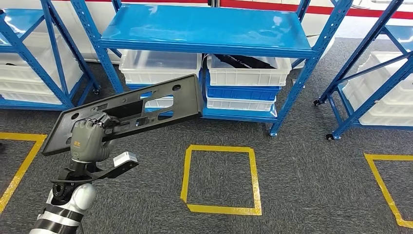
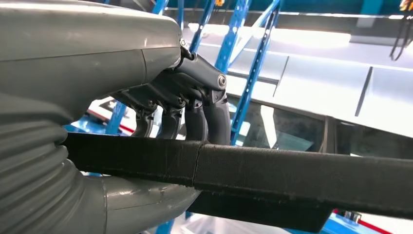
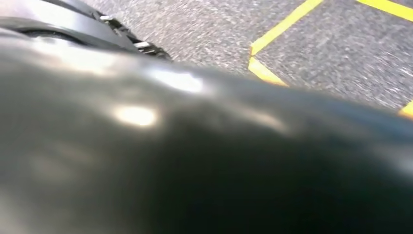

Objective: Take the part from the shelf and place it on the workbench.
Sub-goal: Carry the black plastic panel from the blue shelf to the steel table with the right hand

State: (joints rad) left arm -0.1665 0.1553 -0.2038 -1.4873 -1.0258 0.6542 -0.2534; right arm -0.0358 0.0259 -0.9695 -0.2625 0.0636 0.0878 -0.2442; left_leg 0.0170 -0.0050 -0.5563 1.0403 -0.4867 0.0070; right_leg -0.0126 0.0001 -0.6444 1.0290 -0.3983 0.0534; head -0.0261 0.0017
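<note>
The left hand (image 1: 90,139) grips the part (image 1: 127,111), a long flat dark plate with rectangular cut-outs and round holes. In the head view the part is held in the air, tilted, with its far end raised toward the blue shelf (image 1: 204,27) and its near end low at the left. It is clear of the shelf and above the grey carpet (image 1: 302,165).

The left wrist view gives the grasp in detail: the dark fingers (image 2: 214,119) curl down over one face of the part (image 2: 272,173), seen edge-on as a thick dark band, and the grey thumb (image 2: 141,200) presses from the opposite face.

The head view shows white bins (image 1: 248,73) and a blue bin (image 1: 242,92) stacked on the lower level of the shelf, and a square of yellow tape (image 1: 221,178) on the carpet in front of it.

The right wrist view shows blurred carpet (image 3: 214,29) with yellow tape (image 3: 282,27). The state of the right hand cannot be told.
</note>
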